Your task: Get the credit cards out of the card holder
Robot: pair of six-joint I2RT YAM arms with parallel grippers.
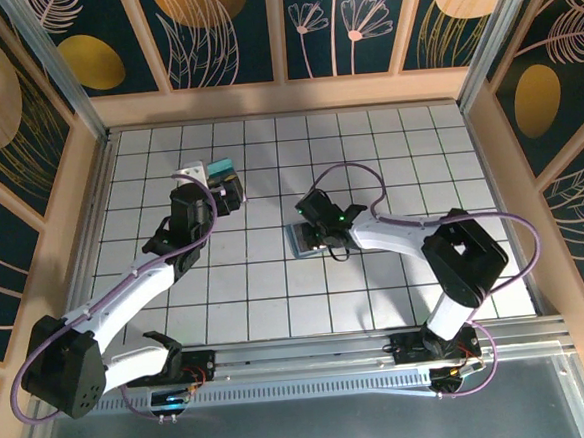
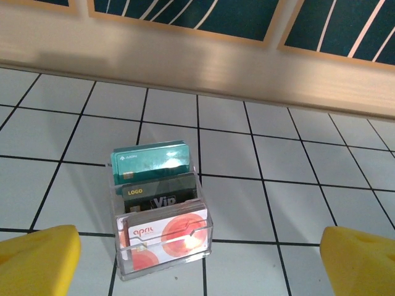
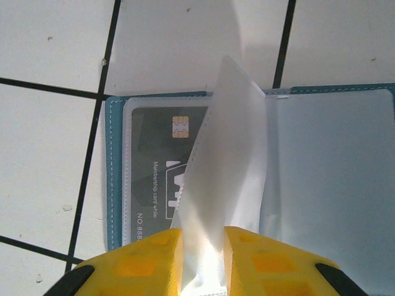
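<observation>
Slate-blue card holder (image 3: 327, 179) lies open, long axis left-to-right, clear sleeve (image 3: 231, 160) between right end effector's parted fingers; left end effector (image 2: 200, 259) released.

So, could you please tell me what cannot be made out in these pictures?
- Right wrist: the raised clear sleeve hides part of the dark card.
- Top external: the card holder lies mostly under that end effector.
- Left wrist: front cards in the clear stand hide half of the teal card.
</observation>
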